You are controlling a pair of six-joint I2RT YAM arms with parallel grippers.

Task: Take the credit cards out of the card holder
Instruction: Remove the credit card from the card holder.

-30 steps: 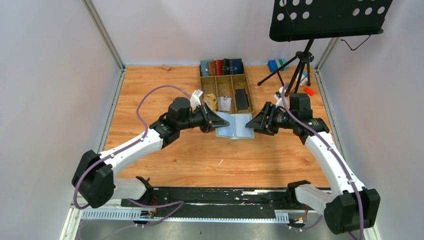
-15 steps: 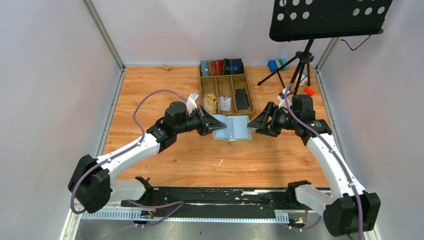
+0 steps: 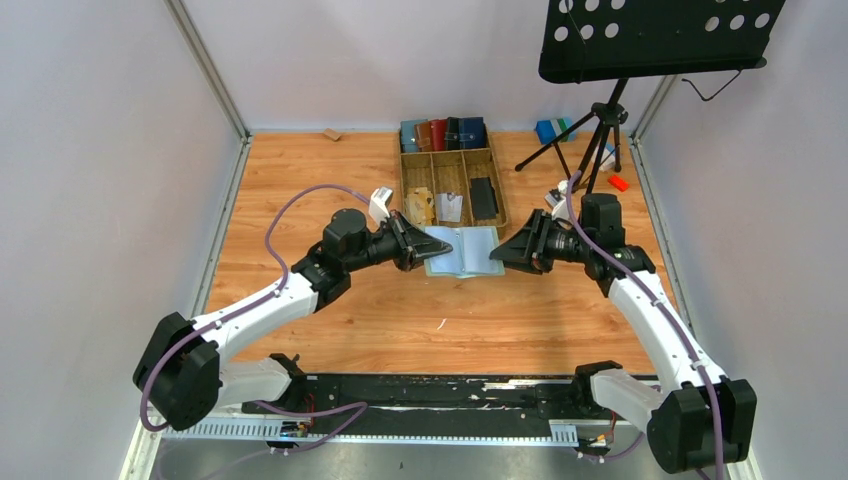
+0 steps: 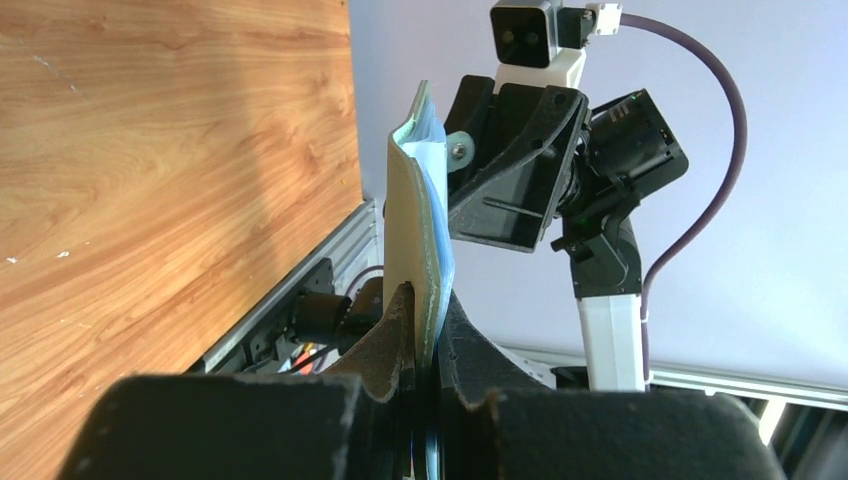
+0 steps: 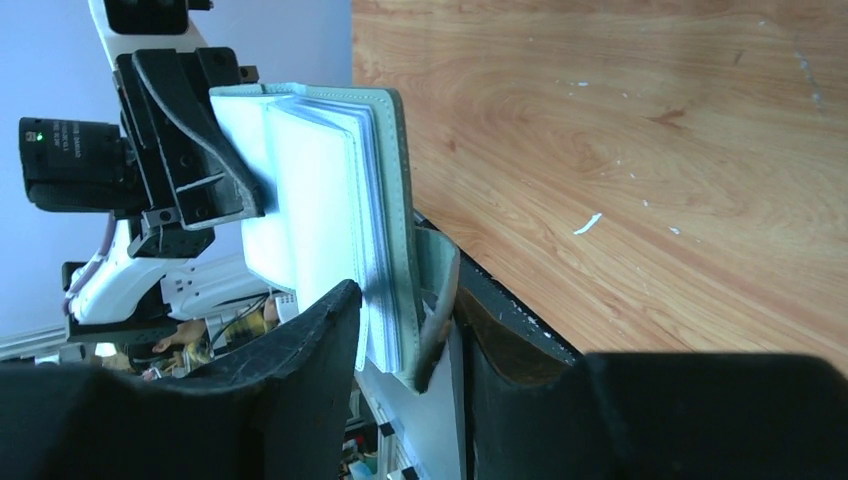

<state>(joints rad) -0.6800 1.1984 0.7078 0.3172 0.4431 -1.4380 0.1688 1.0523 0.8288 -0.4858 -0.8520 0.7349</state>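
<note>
Card holder [image 3: 462, 252] is what you have strung between the two arms, open like a book and raised off the wooden table [image 3: 300, 200], just in front of the compartment tray [image 3: 405, 190]. Your left gripper [image 3: 425, 250] is clamped tight on its left edge; the left wrist view shows the green cover [image 4: 415, 230] and its pale blue sleeves pinched between the fingers [image 4: 400, 320] and standing up from them. Your right gripper [image 3: 497, 256] straddles the opposite edge. In the right wrist view the sleeves [image 5: 330, 190] and the snap tab [image 5: 440, 290] sit between its fingers [image 5: 335, 320], but you cannot tell from here whether they are pressing or only flanking the edge. Compared with a second ago, your left arm has drawn back toward its own side and carried the holder a little that way. The right gripper backed just off the right edge half a second ago and is now in over it again, with narrower jaws. A dark flat card [image 3: 484, 197] lies in the tray's right compartment.
</note>
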